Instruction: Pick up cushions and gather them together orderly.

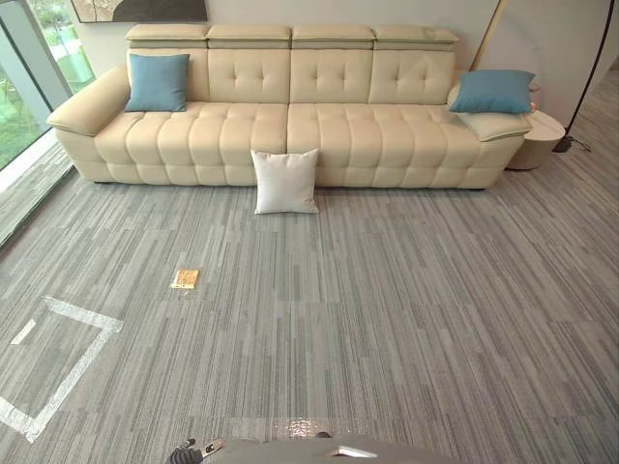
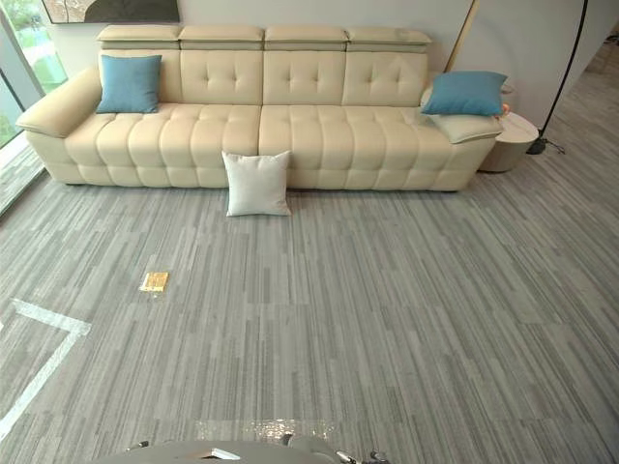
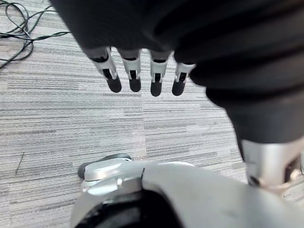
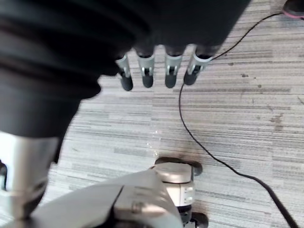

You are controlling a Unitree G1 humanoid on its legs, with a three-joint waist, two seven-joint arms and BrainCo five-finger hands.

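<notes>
White cushion point(image 1: 284, 181) on floor point(image 1: 387, 319) against sofa point(image 1: 329, 126) — left robot hand point(image 3: 135, 76) and right robot hand point(image 4: 147, 73) straight-fingered, empty

Setting: lounge or sitting area, likely in an office-type building.

Evidence:
- Long cream tufted leather sofa point(image 1: 290, 126) across the top of the frame, against a plain wall.
- One blue cushion point(image 1: 158, 82) at its left end, a second blue cushion point(image 1: 491, 92) on its right armrest, and a white cushion point(image 1: 285, 181) propped on the floor against the sofa front.
- Framed picture point(image 1: 140, 9) on the wall, top left.
- Floor-to-ceiling window point(image 1: 29, 87) at the left edge, greenery outside.
- Round side table point(image 1: 542, 135) and black floor-lamp pole point(image 1: 592, 63), upper right.
- Grey striped carpet tiles point(image 1: 387, 309) with a brass floor socket plate point(image 1: 185, 278) (commercial fit-out rather than a home).
- White tape lines point(image 1: 85, 314) on the carpet, lower left.
</notes>
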